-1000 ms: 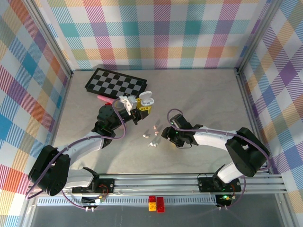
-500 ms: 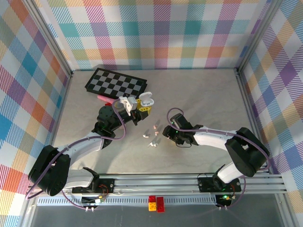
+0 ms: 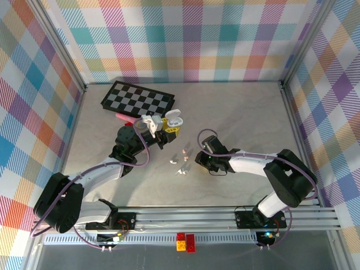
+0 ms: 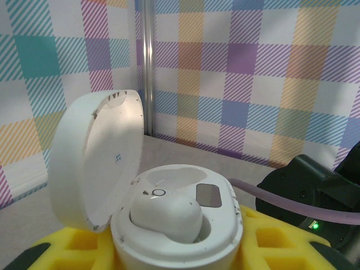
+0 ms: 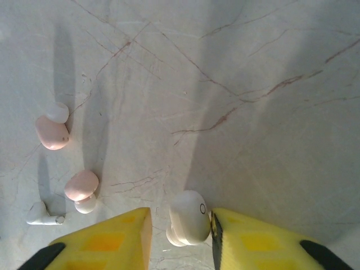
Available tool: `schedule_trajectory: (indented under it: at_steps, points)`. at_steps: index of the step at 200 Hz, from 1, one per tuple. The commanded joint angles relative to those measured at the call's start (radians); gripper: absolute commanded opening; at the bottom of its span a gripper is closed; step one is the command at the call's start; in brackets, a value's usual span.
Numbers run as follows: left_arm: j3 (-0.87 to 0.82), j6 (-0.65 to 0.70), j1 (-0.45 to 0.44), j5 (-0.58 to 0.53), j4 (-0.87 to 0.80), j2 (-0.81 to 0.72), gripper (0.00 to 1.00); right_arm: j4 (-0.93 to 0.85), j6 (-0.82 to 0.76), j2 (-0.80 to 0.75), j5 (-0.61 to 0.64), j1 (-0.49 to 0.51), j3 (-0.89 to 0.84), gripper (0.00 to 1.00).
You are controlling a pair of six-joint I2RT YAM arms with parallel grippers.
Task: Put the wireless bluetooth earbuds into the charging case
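Since the white earbud [image 5: 188, 222] looks light, hard and slippery, the right pincer [image 5: 180, 218], almost closed around it, should pinch its rounded body. The left pincer [image 4: 171, 242] clamps the charging case [image 4: 169, 252].

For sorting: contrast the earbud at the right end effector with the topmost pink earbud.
The white earbud is plain white; the pink earbud has a white tip. The white earbud sits between the right end effector's fingers; the pink earbud lies free. Both are small, rounded.

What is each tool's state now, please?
Left tool: closed on the open white plastic charging case.
Right tool: around a small white earbud; grip cannot be told.
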Motion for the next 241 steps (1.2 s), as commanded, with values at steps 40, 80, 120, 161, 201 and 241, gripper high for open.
schedule_trajectory:
  at_steps: [40, 80, 120, 161, 201, 241]
  points:
    - [0.000, -0.011, 0.010, 0.013, 0.047, -0.006, 0.33, 0.044, -0.015, 0.023, 0.004, -0.008, -0.017, 0.26]
    - [0.001, -0.013, 0.010, 0.016, 0.049, -0.001, 0.33, 0.047, -0.019, 0.039, -0.001, -0.009, -0.013, 0.20]
    - [0.006, -0.015, 0.010, 0.017, 0.054, 0.003, 0.33, 0.035, -0.041, 0.031, 0.011, -0.011, -0.010, 0.19]
    - [0.006, -0.011, 0.010, 0.019, 0.041, 0.000, 0.33, -0.005, -0.130, -0.042, 0.059, -0.009, -0.018, 0.19]
    - [0.016, 0.051, 0.010, 0.033, -0.043, -0.007, 0.33, -0.054, -0.250, -0.175, 0.093, -0.009, -0.034, 0.19]
    - [0.024, 0.097, 0.008, 0.046, -0.089, 0.009, 0.33, -0.185, -0.418, -0.368, 0.127, -0.009, 0.010, 0.19]
